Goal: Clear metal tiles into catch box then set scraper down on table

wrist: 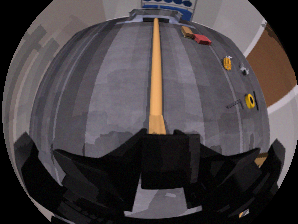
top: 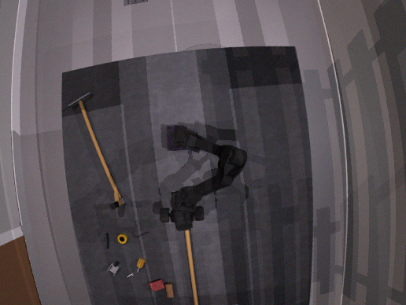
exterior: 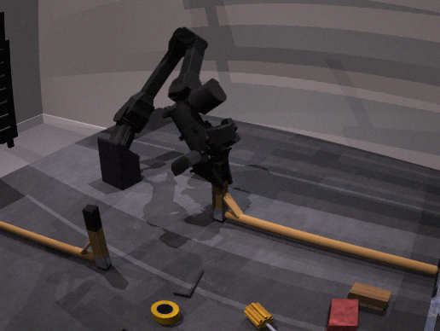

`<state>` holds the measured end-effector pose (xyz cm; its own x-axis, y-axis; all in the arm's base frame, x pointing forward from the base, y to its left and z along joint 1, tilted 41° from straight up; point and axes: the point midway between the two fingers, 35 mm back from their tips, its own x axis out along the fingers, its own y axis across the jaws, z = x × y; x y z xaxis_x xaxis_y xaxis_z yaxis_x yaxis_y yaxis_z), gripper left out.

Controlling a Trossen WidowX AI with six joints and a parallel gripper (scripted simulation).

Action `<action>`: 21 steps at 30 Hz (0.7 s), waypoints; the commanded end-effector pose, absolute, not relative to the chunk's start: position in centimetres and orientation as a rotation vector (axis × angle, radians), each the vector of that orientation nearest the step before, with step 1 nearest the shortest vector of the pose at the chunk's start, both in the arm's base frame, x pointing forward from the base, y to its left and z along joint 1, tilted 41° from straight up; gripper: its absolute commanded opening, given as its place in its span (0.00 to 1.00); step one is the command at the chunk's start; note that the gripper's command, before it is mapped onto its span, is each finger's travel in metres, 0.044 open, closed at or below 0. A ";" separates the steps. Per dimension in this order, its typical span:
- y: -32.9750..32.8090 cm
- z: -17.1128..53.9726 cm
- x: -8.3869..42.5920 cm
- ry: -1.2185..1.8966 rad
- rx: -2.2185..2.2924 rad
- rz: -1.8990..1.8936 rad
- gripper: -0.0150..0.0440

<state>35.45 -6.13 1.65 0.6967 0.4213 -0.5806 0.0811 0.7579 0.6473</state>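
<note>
Pincer: clamped on the upright grip of one long scraper, shaft running outward ahead of it. Second scraper: to one side, apart. Risk: grip twisting under the long shaft's leverage, blade skewing, tiles missed.

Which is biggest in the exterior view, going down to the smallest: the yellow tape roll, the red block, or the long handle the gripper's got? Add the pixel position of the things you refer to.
1. Long handle (top: 190, 267) (exterior: 332, 242) (wrist: 156, 70)
2. Red block (top: 156, 284) (exterior: 344, 315) (wrist: 202, 39)
3. Yellow tape roll (top: 118, 239) (exterior: 165, 317) (wrist: 247, 101)

The block sits partly out of frame.
</note>
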 end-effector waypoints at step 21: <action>-6.4 2.4 39.2 0.777 0.700 0.198 0.25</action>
<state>38.37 -6.15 2.10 0.7008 0.4162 -0.5794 0.0848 0.7579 0.6468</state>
